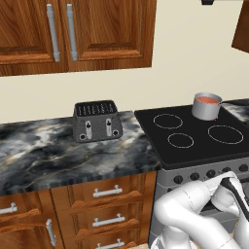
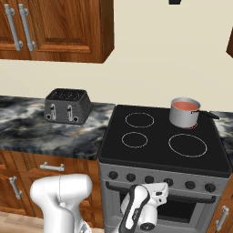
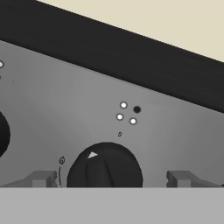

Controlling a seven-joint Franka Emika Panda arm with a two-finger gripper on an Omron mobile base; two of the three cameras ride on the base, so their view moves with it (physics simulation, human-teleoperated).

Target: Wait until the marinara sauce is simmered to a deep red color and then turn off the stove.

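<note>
Sauce: I see the marinara sauce (image 2: 184, 105) as a small orange-red disc in a silver saucepan (image 2: 183, 116) on the back right burner, at about two o'clock on the cooktop; I judge it not yet deep red.
Stove: the stove (image 2: 159, 141) sits to the right of the marbled surface (image 2: 27, 129), with a toaster (image 2: 66, 106) at its nine o'clock.
Knob: in the hand view a black knob (image 3: 105, 168) sits dead ahead; its white pointer aims near eleven o'clock.
Handling: I judge the knob rigid, smooth, light to turn; best pinched across its raised ridge.
Axis: the ridge runs roughly twelve to six; the spin axis points out of the panel towards me.
End effector: the end effector (image 3: 111, 178) is spread wide, one fingertip either side of the knob, touching nothing.
</note>
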